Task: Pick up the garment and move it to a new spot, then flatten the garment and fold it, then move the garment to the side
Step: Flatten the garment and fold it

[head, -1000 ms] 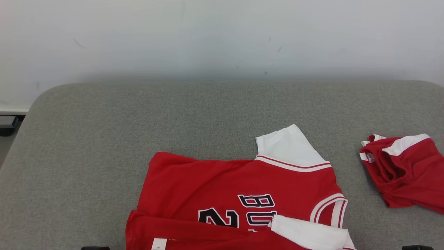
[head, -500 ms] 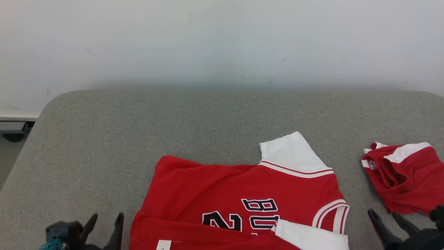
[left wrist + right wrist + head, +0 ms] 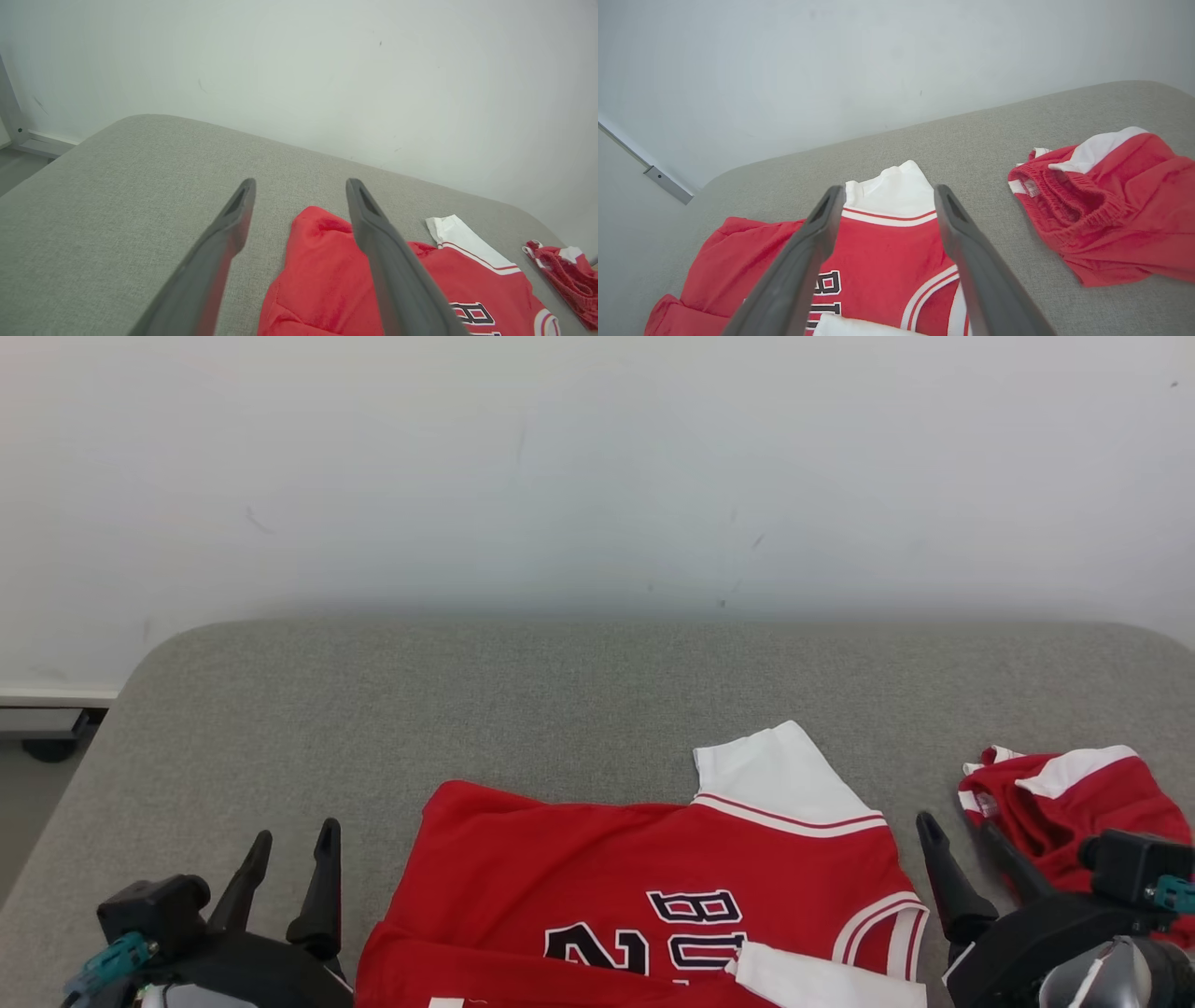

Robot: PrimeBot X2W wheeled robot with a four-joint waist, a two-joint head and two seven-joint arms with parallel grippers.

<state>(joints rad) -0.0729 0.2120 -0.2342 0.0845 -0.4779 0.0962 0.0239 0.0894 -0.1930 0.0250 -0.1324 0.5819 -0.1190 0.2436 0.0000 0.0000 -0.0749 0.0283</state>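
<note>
Both grippers are at the near edge with jaws spread wide and nothing held. The left gripper (image 3: 295, 835) is just off the hem end of the red jersey (image 3: 653, 859); the right gripper (image 3: 954, 823) is in the gap between the jersey's shoulder end and the red shorts (image 3: 1074, 798). The jersey lies between the two, long axis left to right across the grey padded table (image 3: 560, 709), hem to the left, white sleeve (image 3: 775, 770) to the right and pointing away. Each arm is about equally near its own end, so a two-handed hold looks the natural call. The near strip appears folded over the body, with the second white sleeve (image 3: 822, 980) on top, but the head view cuts off the near edge, so the fold's extent is unclear. The lettering (image 3: 695, 905) is partly covered. The shorts' near corner is hidden behind the right gripper's body. Beyond is more grey padding, then the white wall (image 3: 597, 476).
</note>
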